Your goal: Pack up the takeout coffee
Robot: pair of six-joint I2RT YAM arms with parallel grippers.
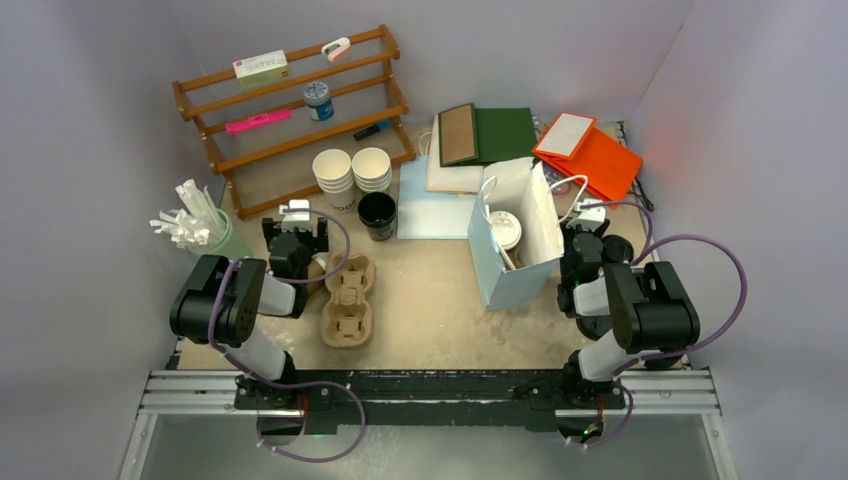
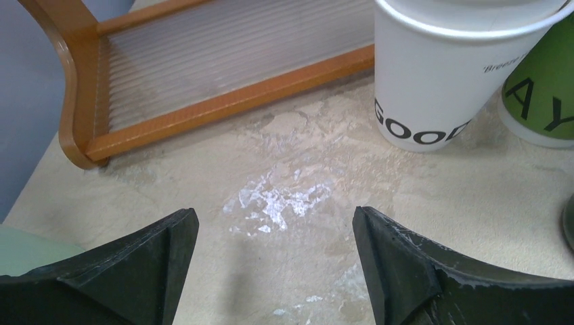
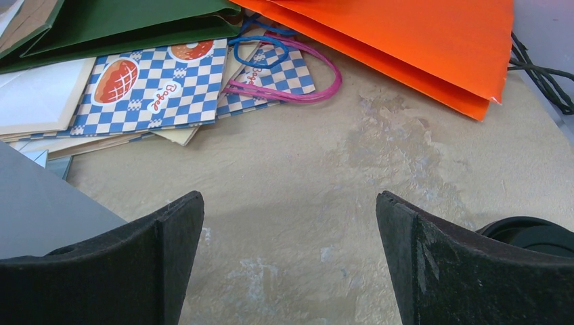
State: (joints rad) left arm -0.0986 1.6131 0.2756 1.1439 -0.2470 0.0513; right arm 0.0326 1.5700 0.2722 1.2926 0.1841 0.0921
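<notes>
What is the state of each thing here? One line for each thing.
takeout coffee: lid on, inside the paper bag
paper bag: standing, top open
left gripper: open, empty
right gripper: open, empty
black cup: upright, no lid
stacked white cups: upright, no lids

The rack (image 2: 223,103) is made of glossy varnished wood, with a ribbed translucent plastic shelf (image 2: 223,47). The tabletop (image 2: 284,223) is matt and mottled, with one worn shiny patch. Smooth matt paper is seen on the orange bag (image 3: 406,40).
</notes>
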